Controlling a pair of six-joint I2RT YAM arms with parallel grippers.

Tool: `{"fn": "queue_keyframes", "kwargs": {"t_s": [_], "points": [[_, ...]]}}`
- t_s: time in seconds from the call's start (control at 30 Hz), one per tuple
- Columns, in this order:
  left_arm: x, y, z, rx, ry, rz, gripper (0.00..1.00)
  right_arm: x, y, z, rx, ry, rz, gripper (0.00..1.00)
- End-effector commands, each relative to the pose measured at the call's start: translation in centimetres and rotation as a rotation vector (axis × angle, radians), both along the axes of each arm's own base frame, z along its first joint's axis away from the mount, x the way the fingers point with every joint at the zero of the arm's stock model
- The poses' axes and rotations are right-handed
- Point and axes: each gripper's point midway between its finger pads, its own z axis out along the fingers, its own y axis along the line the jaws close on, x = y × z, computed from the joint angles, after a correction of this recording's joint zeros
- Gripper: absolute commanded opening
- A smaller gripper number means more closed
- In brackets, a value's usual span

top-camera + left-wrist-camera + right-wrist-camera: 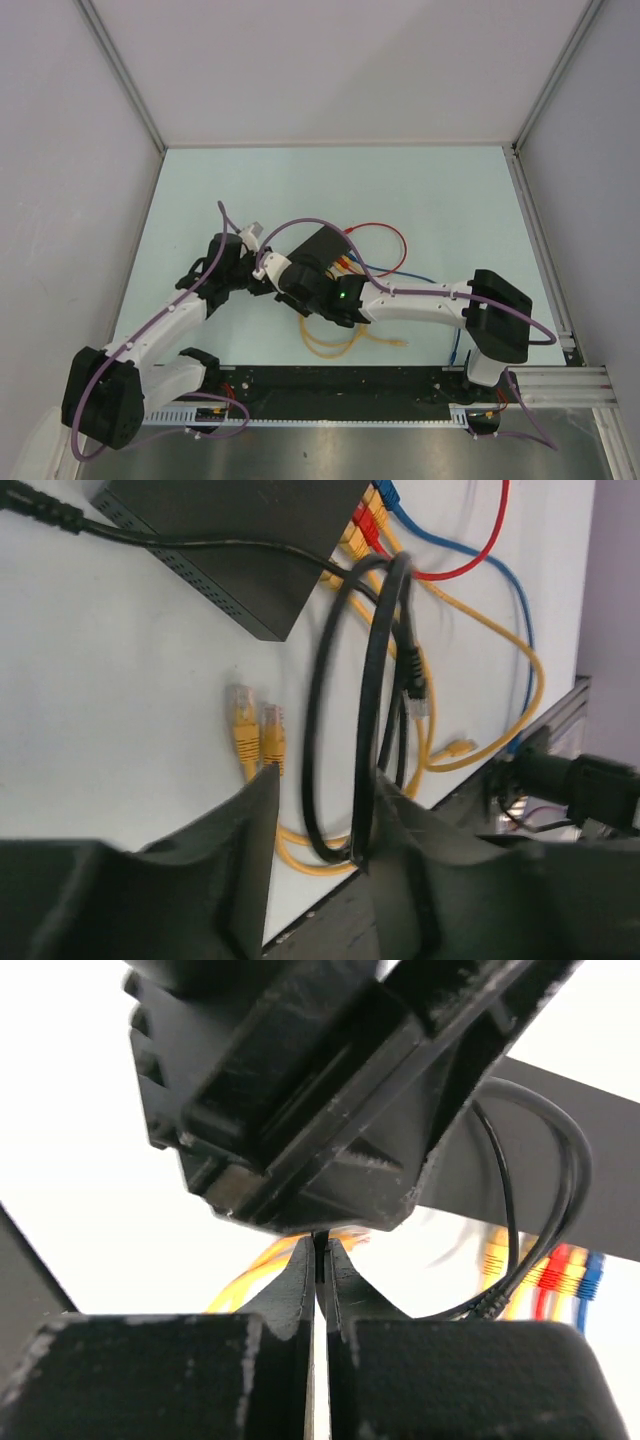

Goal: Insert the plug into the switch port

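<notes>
The left gripper (325, 792) stands with its jaws part-way apart, and the low bend of a looped black cable (318, 730) lies in the gap. The loop leans on one finger while bare table (120, 700) shows between it and the other, so nothing looks pinched there yet. The cable's black plug (415, 694) lies loose just past the loop, in no socket, its clear tip pointing away from the switch (240, 540). Two yellow plugs (240, 725) lie side by side near the fingers, also free. The switch sits further out, flat on the table, with yellow, red and blue plugs (366, 522) already seated along its socket edge. The right gripper (320, 1252) is closed, its fingertips pressed together on a thin black cable. It sits close under a blocky black part that fills its view, probably the other arm's wrist. As I judge it, the task is at an early stage: the pick-up of a cable is in hand, while grasping the plug, lining it up with a free port and pushing it home all remain
</notes>
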Motion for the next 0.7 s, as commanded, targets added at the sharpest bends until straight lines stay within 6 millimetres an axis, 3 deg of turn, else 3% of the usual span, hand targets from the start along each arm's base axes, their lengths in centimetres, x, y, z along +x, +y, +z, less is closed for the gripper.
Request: {"fn": "queue_keyframes", "kwargs": {"t_s": [0.0,0.07,0.13,0.3,0.4,0.5,0.53,0.67], "points": [[-0.2,-0.6,0.6,-0.011,-0.02,-0.069,0.31,-0.6,1.3,1.5,0.088,0.036,0.008,0.01],[-0.8,-0.2,0.1,0.023,0.003,-0.084,0.12,-1.2,1.0,1.7,0.087,0.078,0.03,0.13],[-1.2,-0.1,0.4,0.041,-0.028,-0.134,0.04,-1.7,0.5,3.0,0.124,0.121,0.05,0.26],[-1.8,0.1,1.5,0.071,-0.08,-0.214,0.0,-2.3,-1.4,6.6,0.229,0.236,0.084,0.5],[-2.3,-0.5,2.3,0.049,-0.102,-0.283,0.0,-0.8,-3.4,9.1,0.311,0.287,0.039,0.59],[-3.4,-1.3,2.8,0.036,-0.114,-0.378,0.0,2.2,-6.1,10.8,0.379,0.286,-0.077,0.61],[-3.8,-1.7,2.9,0.036,-0.118,-0.404,0.0,3.9,-7.2,10.9,0.393,0.277,-0.133,0.6],[-5.3,-3.4,4.0,0.008,-0.169,-0.508,0.0,7.2,-9.6,9.1,0.387,0.306,-0.274,0.6]]}}
